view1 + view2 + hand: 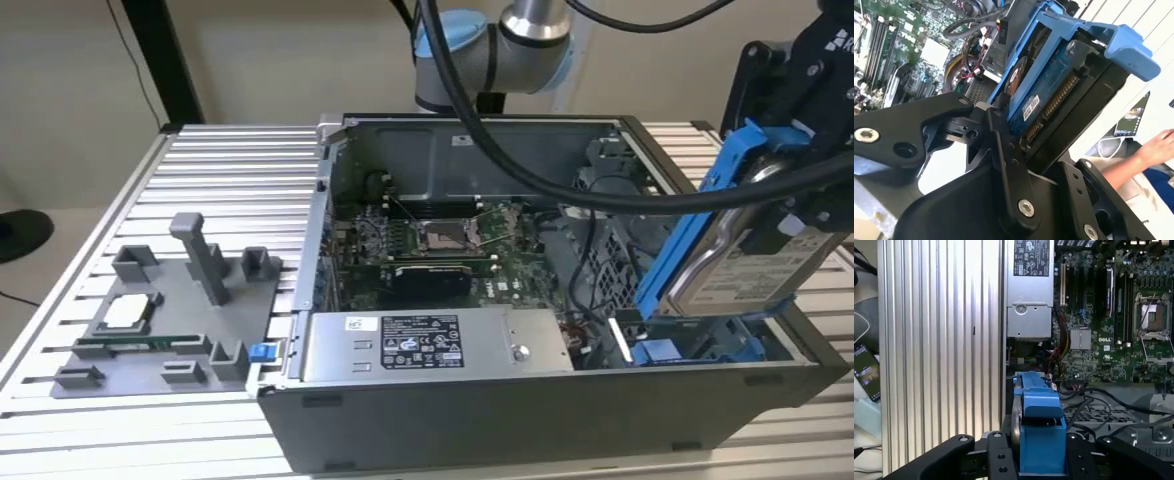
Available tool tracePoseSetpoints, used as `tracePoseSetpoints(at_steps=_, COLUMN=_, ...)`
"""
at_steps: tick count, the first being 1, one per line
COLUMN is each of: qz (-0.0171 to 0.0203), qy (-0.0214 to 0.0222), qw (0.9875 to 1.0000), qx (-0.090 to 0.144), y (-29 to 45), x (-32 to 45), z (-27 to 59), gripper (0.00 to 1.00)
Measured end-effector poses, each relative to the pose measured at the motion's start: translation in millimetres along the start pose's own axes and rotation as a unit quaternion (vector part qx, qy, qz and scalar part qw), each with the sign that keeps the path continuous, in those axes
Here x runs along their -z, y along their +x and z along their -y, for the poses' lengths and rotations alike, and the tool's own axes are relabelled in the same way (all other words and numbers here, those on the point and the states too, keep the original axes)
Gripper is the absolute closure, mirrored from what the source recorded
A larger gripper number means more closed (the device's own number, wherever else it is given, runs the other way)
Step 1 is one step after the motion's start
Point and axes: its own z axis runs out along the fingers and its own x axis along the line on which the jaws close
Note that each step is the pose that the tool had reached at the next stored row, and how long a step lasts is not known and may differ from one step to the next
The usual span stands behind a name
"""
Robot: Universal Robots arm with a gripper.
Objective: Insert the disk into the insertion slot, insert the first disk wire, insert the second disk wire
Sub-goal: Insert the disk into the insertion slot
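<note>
My gripper [790,195] is shut on the disk [741,260], a silver drive with a white label clipped in a bright blue frame. I hold it upright and tilted over the front corner of the open computer case, at the exterior view's right. The insertion slot [674,348], a grey bay with blue latch pieces, lies directly below the disk's lower end. In both wrist views the disk [1036,95] [1039,422] stands between my black fingers [996,125] [999,452]. Black cables [1089,396] lie loose in the case near the perforated cage.
The grey power supply box [427,345] sits at the case front, with the motherboard [427,240] behind it. A grey fixture [174,310] with parts rests on the ribbed table [227,170] at the exterior view's left. A person's hand [1154,147] is beside the table.
</note>
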Motion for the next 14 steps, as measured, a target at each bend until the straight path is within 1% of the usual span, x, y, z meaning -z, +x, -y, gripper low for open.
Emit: tracePoseSetpoints(at_steps=14, qz=-0.0001, qy=0.0, qw=1.0, qx=0.0, y=-0.6, x=-24.8, z=11.5, gripper=1.0)
